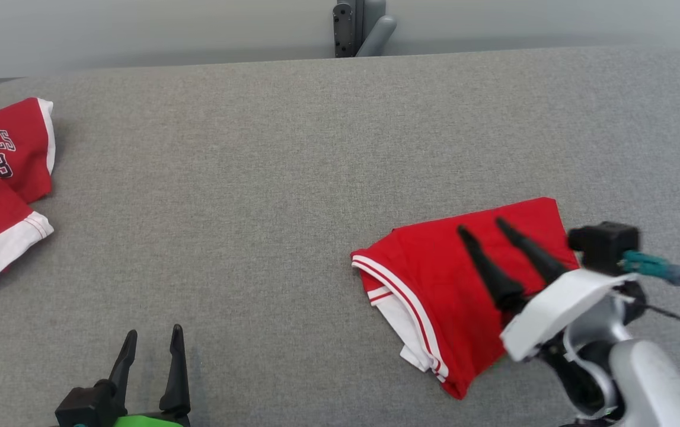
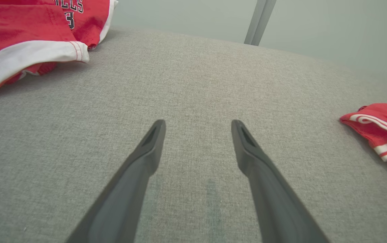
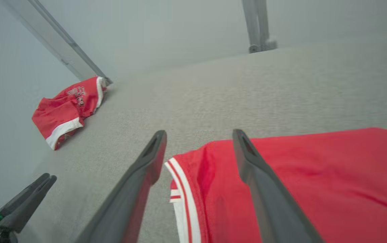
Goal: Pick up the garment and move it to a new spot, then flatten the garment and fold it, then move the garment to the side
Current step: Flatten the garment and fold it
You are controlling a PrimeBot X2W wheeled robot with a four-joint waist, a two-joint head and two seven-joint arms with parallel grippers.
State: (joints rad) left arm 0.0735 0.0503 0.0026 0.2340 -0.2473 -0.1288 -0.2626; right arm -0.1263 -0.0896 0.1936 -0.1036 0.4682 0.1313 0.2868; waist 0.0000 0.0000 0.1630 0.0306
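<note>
In the head view, the folded garment (image 1: 434, 284) lies on the grey table (image 1: 292, 148) at about 4 o'clock, a red bundle with white striped trim along its 8 o'clock edge. The right gripper (image 1: 482, 225) hangs over the bundle's 2 o'clock part with its jaws spread and nothing between them. Whether the tips touch the cloth cannot be told. The left gripper (image 1: 155, 331) sits at 7 o'clock over bare table, jaws wide and empty. A second jersey (image 1: 2, 178) lies well apart at 9 o'clock.

In the left wrist view, the left gripper (image 2: 198, 123) stands open above plain fabric, with the folded garment (image 2: 382, 126) at 3 o'clock and the second jersey (image 2: 28, 33) at 11 o'clock.

In the right wrist view, the right gripper (image 3: 199, 132) straddles the striped edge of the folded garment (image 3: 314, 179), holding nothing. The second jersey (image 3: 66, 108) shows at 10 o'clock and the left gripper (image 3: 21, 202) at 8 o'clock.

The garment looks light, thin and limp, so its layers would likely slide apart if only the top one were pinched. A hold at the folded edge near the trim, catching every layer, seems safest.
</note>
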